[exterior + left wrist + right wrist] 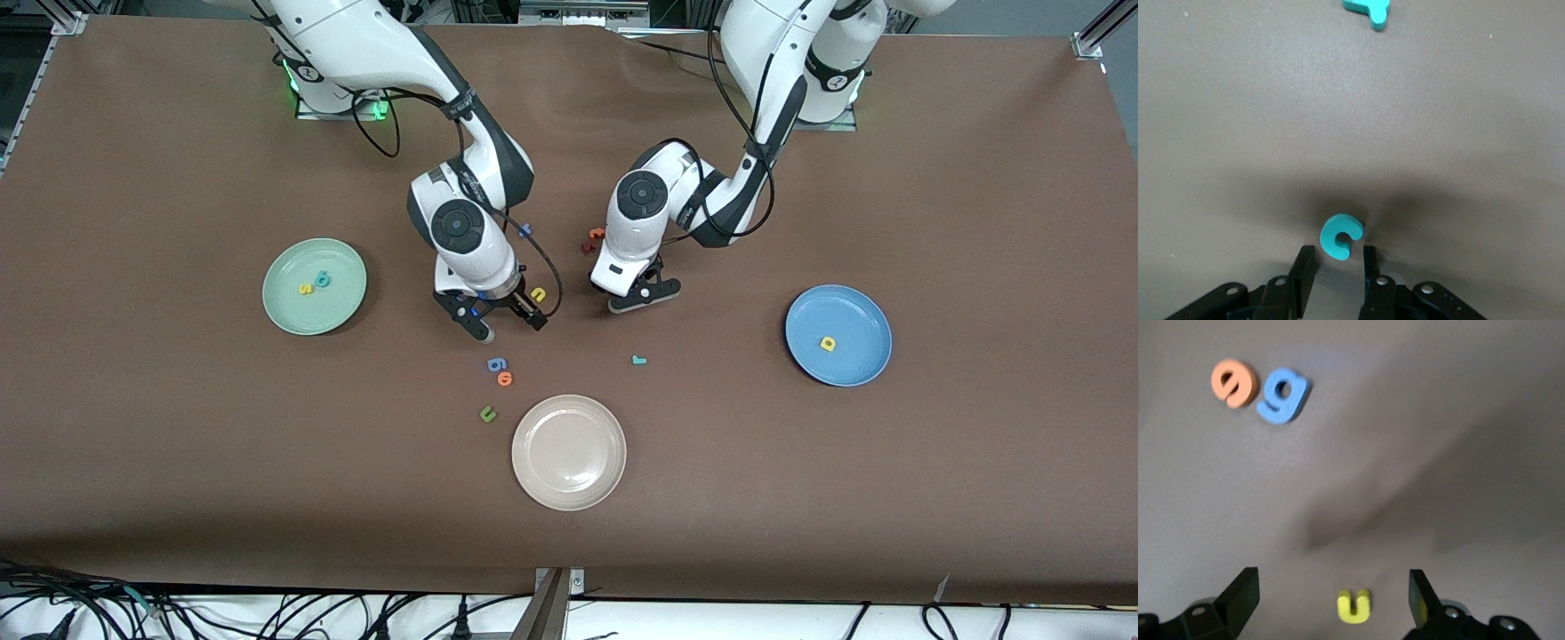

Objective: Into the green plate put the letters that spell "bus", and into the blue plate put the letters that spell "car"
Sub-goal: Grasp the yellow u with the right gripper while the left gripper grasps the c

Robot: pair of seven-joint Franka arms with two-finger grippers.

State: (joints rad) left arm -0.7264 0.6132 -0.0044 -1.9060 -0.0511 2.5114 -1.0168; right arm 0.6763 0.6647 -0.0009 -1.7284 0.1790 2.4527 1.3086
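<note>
On tabletop (178, 498) teal c (1341, 236) lying flat, mouth facing left gripper (1338, 257), part open, holding nothing; right gripper (1331, 587) gaping wide over yellow u (1354, 606), its opening pointing away from gripper.

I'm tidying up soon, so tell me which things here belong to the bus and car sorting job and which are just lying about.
Job: green plate holding yellow s and teal b; blue plate holding yellow a; yellow u, teal c, teal r loose on the table.
Lying about: beige plate, blue g, orange letter, green u.

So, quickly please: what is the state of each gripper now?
Left gripper: open, over the teal c, holding nothing.
Right gripper: open, over the yellow u.
</note>
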